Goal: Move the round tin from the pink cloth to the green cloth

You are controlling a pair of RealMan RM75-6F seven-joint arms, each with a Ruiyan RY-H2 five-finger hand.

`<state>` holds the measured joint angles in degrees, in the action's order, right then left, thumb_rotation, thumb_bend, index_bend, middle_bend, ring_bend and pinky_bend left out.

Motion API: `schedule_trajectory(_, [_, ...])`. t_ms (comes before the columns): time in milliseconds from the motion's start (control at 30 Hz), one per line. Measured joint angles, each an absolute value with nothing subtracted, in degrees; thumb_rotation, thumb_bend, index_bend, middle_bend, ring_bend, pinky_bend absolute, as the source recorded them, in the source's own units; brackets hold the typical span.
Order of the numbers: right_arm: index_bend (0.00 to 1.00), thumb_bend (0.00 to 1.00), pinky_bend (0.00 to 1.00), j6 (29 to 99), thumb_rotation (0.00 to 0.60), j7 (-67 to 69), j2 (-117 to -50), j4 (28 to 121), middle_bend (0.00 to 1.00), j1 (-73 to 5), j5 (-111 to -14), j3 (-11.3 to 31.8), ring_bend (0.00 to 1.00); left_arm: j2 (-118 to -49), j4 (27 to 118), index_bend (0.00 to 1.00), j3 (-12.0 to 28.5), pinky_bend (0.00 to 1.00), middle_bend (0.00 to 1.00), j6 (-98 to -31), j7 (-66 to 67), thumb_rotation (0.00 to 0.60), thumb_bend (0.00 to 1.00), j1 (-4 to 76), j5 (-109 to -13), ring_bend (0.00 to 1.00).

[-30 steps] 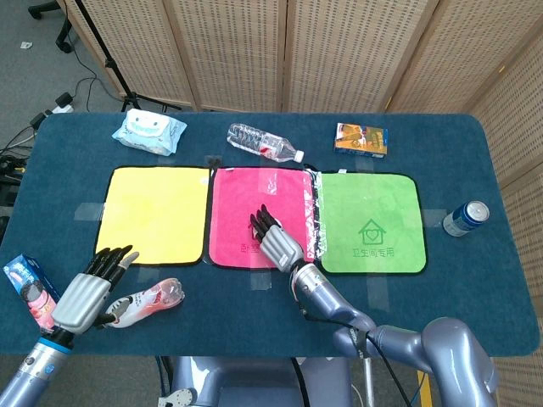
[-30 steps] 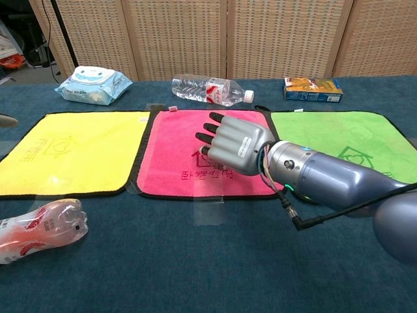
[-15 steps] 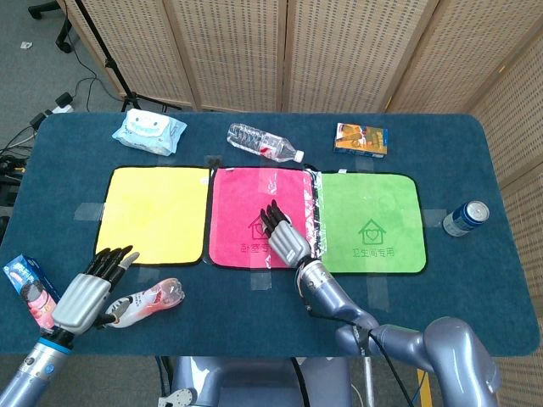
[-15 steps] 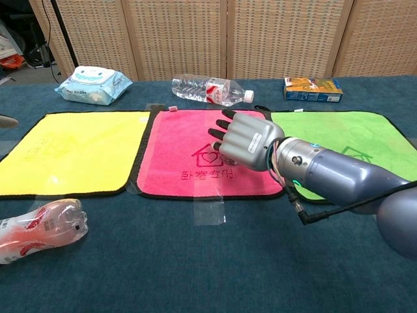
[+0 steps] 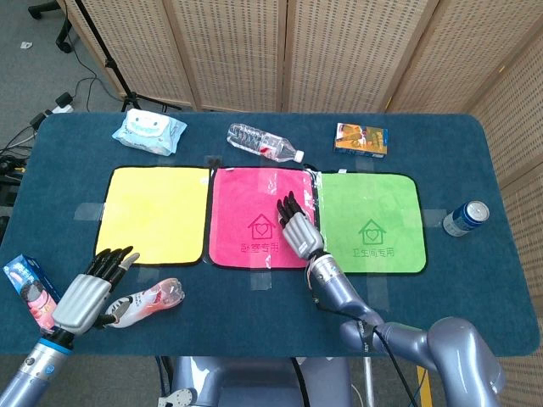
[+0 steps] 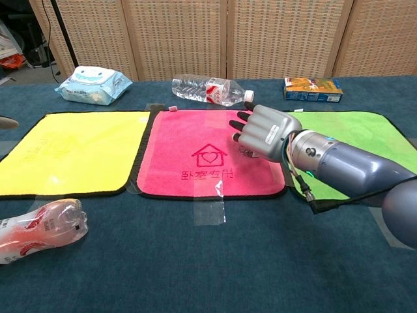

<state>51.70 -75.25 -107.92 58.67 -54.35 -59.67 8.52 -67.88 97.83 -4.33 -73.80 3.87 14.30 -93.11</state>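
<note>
The pink cloth (image 5: pixel 251 216) (image 6: pixel 189 153) lies in the middle of the row with nothing on it; I see no round tin there. The green cloth (image 5: pixel 373 222) (image 6: pixel 355 134) to its right is bare too. A blue and silver can (image 5: pixel 466 218) lies on the table right of the green cloth. My right hand (image 5: pixel 297 229) (image 6: pixel 264 132) hovers over the pink cloth's right edge, fingers stretched out and holding a small clear object. My left hand (image 5: pixel 85 292) rests open at the front left, beside a pink and white bottle (image 5: pixel 146 303) (image 6: pixel 39 229).
A yellow cloth (image 5: pixel 157 212) lies left of the pink one. Along the back are a wipes pack (image 5: pixel 149 130), a clear water bottle (image 5: pixel 263 142) and an orange box (image 5: pixel 361 139). A small blue box (image 5: pixel 25 287) sits at the front left edge.
My right hand has slid rightward across the pink cloth, from its middle to the edge by the green cloth. The left hand has stayed still.
</note>
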Motion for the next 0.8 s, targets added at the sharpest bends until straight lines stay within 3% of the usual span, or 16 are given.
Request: schedule_trajectory(800, [0.13, 0.78, 0.03, 53.8, 0.600, -78.9, -106.9, 56.6, 0.03, -52.6, -51.0, 8.3, 0.00, -67.9, 97.7, 0.00, -4.4, 0.01, 0.00, -74.0, 3.5, 0.600, 0.33, 14.3, -93.4, 0.00])
